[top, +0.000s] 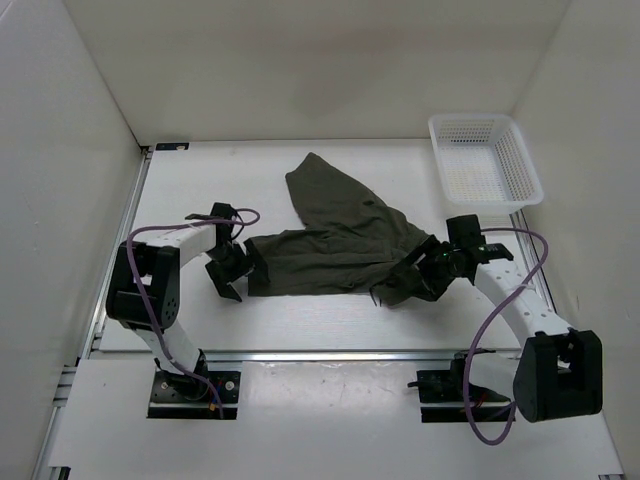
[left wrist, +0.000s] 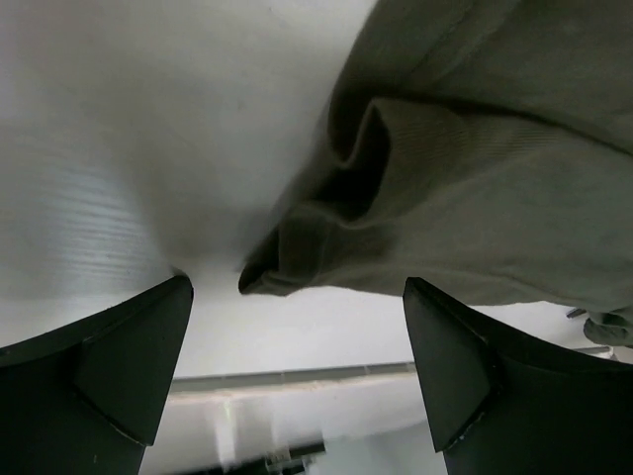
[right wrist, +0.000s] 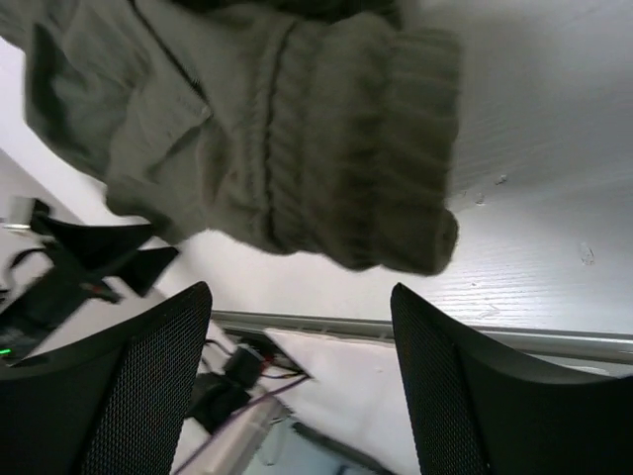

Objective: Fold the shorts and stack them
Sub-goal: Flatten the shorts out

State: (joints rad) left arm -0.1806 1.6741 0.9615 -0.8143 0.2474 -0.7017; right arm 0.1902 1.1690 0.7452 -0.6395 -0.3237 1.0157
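Left gripper (top: 233, 268) released, jaws wide at hem edge. Right gripper (top: 420, 272) released, facing ribbed waistband. Shorts (top: 335, 240) rumpled mid-bench (top: 200, 180), unfolded. Step, likely: pre-grasp. Next: pinch both ends, spread flat, fold.

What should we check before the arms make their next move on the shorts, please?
1. Left gripper open at the edge of the shorts: ok, jaws apart, nothing clamped.
2. Right gripper open at the ribbed waistband: ok, cloth ahead of it, not pinched.
3. Shorts lying flat: not ok, cloth bunches by the right gripper and one leg splays toward the far side.
4. Basket apart from the shorts: ok.
5. Grippers' clearance above the table: cannot tell.
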